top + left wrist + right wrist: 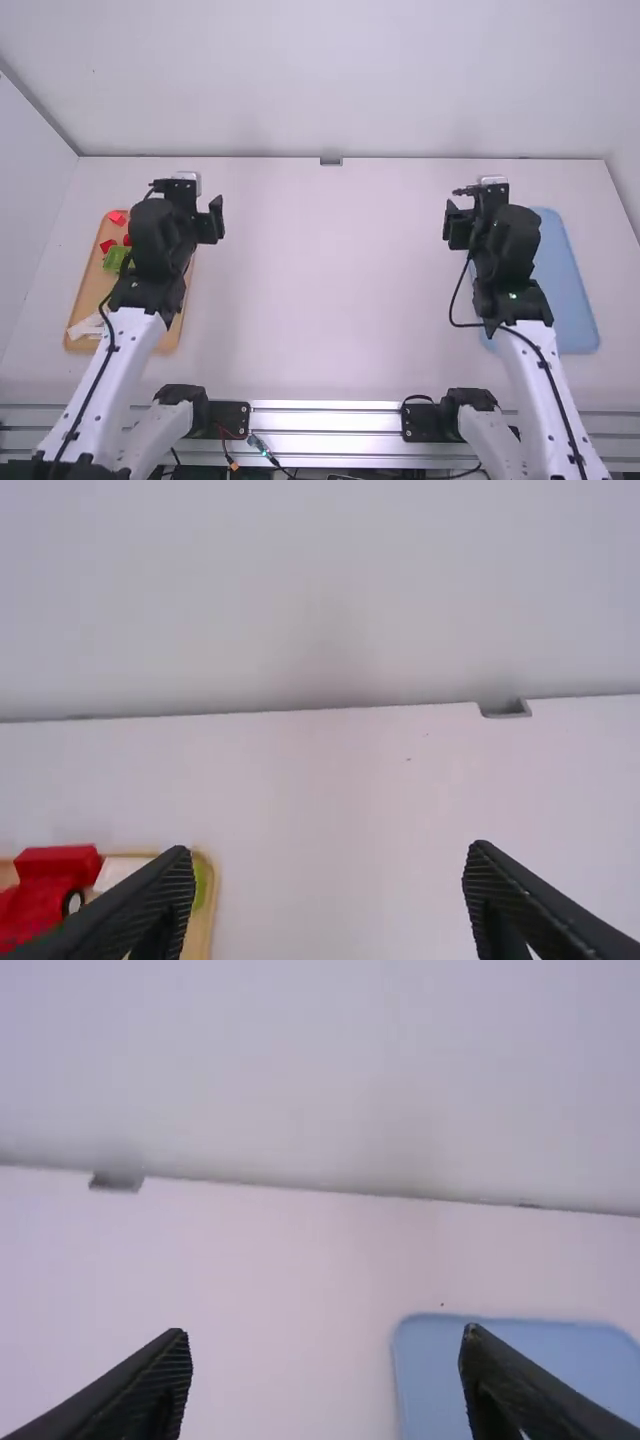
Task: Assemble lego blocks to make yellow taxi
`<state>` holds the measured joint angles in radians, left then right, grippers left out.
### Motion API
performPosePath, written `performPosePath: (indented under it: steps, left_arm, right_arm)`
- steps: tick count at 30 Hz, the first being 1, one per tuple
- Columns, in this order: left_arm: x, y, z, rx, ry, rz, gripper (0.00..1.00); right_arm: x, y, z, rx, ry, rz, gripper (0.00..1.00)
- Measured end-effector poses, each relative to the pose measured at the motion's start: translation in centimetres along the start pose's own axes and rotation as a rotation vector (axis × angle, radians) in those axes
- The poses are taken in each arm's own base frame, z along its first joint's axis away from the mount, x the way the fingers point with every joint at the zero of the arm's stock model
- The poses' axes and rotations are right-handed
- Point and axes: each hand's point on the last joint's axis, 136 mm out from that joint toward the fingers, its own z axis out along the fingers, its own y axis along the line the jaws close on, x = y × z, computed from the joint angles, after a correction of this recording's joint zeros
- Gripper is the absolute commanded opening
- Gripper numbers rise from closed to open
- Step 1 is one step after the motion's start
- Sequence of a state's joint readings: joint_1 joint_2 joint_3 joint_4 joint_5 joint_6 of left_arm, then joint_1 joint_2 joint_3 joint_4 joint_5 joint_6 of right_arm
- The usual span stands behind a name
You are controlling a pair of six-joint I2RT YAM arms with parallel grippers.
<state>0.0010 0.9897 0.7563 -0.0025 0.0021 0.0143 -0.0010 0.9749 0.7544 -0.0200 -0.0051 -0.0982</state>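
On tan tray (88, 295) | red blocks (117, 217) | left of left end effector (187, 195) | spread wide, holding nothing

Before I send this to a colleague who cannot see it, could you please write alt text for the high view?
Two robot arms, left and right, extend over a white table. Beside the left one, a tan tray holds red blocks and a green piece; a blue tray lies partly behind the right.
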Motion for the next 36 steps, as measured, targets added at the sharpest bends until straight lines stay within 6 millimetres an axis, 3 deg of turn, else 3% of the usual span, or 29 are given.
performPosePath:
  steps: [5, 16, 31, 36]
  left_arm:
    - [2.4, 0.0, -1.6, 0.0, 0.002, -0.008, 0.55]
    - [8.7, -0.1, -4.4, 0.0, -0.003, -0.011, 0.28]
    - [16.3, -0.2, -5.4, 0.0, -0.006, -0.015, 0.01]
    - [18.4, -0.3, -5.3, 0.0, -0.005, -0.015, 0.0]
  right_arm:
    - [1.7, 0.2, -1.7, 0.002, -0.025, 0.062, 0.54]
    - [8.3, 0.9, -4.3, 0.004, -0.021, 0.092, 0.28]
    - [15.9, 1.6, -5.1, 0.003, -0.02, 0.092, 0.0]
    - [17.9, 1.8, -4.9, 0.004, -0.02, 0.095, 0.0]
